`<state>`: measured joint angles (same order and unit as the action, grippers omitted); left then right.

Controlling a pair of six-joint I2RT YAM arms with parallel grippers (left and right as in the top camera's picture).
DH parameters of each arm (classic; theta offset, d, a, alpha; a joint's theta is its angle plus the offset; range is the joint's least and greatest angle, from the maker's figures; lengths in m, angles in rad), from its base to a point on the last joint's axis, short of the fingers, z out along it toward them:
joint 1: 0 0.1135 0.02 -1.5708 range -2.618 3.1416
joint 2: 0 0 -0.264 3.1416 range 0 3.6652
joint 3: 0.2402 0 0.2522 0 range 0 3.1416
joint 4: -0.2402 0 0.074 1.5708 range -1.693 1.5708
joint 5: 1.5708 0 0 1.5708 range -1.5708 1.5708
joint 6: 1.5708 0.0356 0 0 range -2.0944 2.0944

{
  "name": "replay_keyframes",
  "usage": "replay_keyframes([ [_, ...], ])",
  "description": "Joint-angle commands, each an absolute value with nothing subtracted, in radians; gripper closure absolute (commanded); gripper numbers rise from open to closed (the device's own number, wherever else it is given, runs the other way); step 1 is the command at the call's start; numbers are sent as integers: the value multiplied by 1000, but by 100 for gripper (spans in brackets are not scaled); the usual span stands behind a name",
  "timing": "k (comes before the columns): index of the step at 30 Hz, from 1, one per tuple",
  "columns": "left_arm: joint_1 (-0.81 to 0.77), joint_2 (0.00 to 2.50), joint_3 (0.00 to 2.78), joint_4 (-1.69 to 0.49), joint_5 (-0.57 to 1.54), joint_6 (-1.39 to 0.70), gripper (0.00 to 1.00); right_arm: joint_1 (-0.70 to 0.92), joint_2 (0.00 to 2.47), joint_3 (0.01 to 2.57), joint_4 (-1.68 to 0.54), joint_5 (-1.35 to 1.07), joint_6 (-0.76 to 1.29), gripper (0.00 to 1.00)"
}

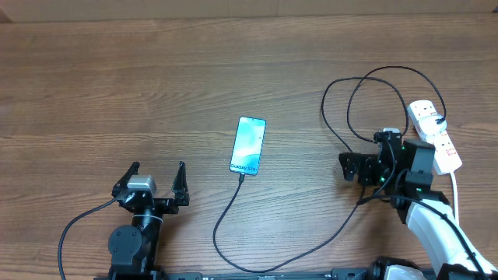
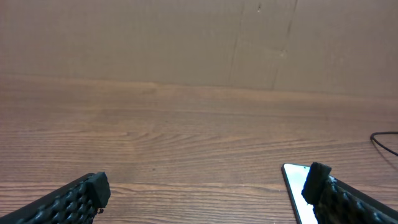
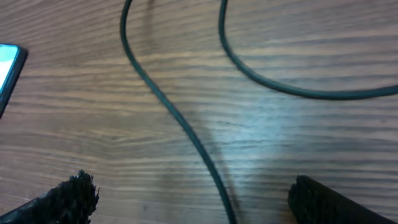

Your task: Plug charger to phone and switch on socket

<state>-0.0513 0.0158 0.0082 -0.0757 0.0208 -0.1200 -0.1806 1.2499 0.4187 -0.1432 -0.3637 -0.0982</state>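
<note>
While the wooden table [image 1: 117, 78] spans every view, the white power strip [image 1: 436, 136] lies far right, the Galaxy phone [image 1: 248, 145] face-up at centre, the black charger cable [image 3: 181, 124] running between them; left gripper [image 1: 158, 175] and right gripper [image 1: 347, 168] spread wide, empty.

The overhead camera looks straight down on the whole table [image 1: 117, 78]. Left wrist skims low and forward, right wrist peers closely downward; both catch the phone [image 1: 248, 145].
</note>
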Motion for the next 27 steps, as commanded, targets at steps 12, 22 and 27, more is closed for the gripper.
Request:
replay_keyframes([
  [12, -45, 4, 5, -78, 15, -101, 0, -174, 1231, 271, 93, -471, -102, 0],
  [22, -45, 4, 5, -78, 15, -101, 0, -173, 1221, 180, 234, -490, -75, 0],
  [27, -45, 4, 5, -78, 15, -101, 0, -156, 1221, 121, 329, -499, -76, 0],
])
